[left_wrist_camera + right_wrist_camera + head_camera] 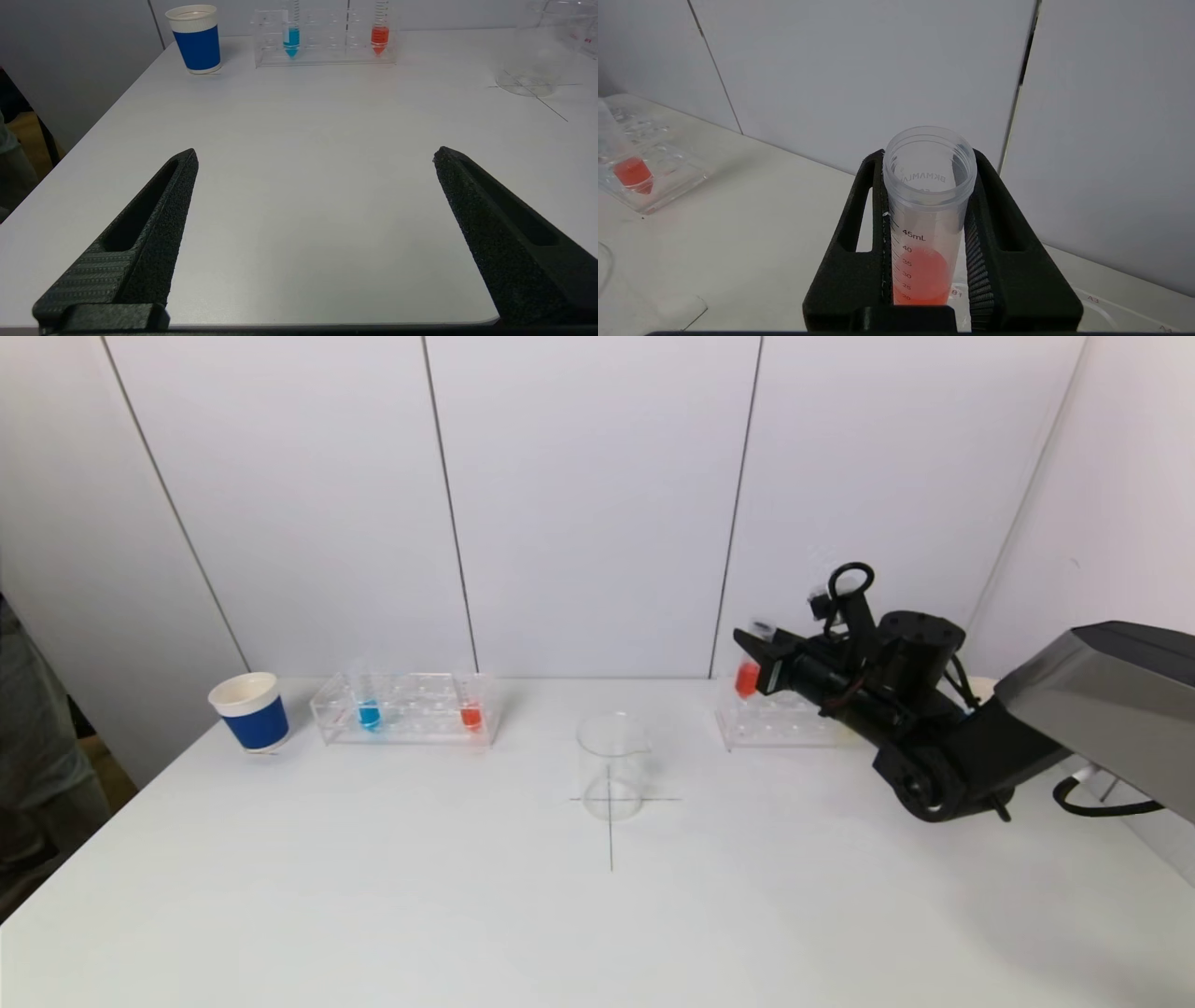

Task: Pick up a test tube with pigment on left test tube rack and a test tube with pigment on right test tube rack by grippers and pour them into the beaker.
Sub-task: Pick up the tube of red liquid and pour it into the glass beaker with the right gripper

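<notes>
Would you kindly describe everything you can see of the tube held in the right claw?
The tube is clear plastic, uncapped, with a threaded open mouth and printed volume marks down its side. Orange-red liquid fills its lower part. The right claw is shut on it, one finger pressing each side below the rim. In the head view it stands roughly upright above the left end of the right rack; whether its tip has cleared the rack cannot be told.

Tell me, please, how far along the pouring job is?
Done: the right end effector has gripped a red tube above the right rack. Left: the beaker is empty, the left end effector is open and empty, and the left rack keeps both tubes.
</notes>
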`<action>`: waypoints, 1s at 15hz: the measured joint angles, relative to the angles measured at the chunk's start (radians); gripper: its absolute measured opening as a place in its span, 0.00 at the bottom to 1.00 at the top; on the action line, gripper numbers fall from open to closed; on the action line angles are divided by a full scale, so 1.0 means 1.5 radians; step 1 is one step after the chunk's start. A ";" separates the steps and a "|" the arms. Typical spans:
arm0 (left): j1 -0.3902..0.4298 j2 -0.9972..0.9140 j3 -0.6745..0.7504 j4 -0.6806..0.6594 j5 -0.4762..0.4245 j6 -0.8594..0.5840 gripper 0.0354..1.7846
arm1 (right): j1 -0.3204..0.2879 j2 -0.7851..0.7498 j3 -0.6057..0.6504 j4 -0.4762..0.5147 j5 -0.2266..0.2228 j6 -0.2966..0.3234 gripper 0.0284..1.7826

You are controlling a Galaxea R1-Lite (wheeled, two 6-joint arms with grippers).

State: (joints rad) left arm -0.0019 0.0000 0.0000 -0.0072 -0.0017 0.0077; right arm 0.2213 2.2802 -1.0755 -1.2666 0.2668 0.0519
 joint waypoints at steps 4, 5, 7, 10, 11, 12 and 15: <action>0.000 0.000 0.000 0.000 0.000 0.000 0.99 | 0.014 -0.044 0.002 0.026 0.000 -0.006 0.27; 0.000 0.000 0.000 0.000 0.000 0.000 0.99 | 0.019 -0.055 0.002 0.035 0.001 -0.011 0.27; 0.000 0.000 0.000 0.000 0.000 0.000 0.99 | 0.034 -0.078 0.002 0.052 0.000 -0.029 0.27; 0.000 0.000 0.000 0.000 0.000 0.000 0.99 | 0.057 -0.113 0.000 0.083 0.001 -0.067 0.27; 0.000 0.000 0.000 0.000 0.000 0.000 0.99 | 0.065 -0.126 0.000 0.096 0.001 -0.080 0.27; 0.000 0.000 0.000 0.000 0.000 0.000 0.99 | 0.073 -0.139 -0.001 0.109 0.002 -0.097 0.27; 0.000 0.000 0.000 0.000 0.000 0.000 0.99 | 0.085 -0.174 -0.004 0.152 0.002 -0.158 0.27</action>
State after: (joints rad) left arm -0.0019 0.0000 0.0000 -0.0072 -0.0017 0.0072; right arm 0.3483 2.0191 -1.0813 -1.0391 0.2698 -0.1851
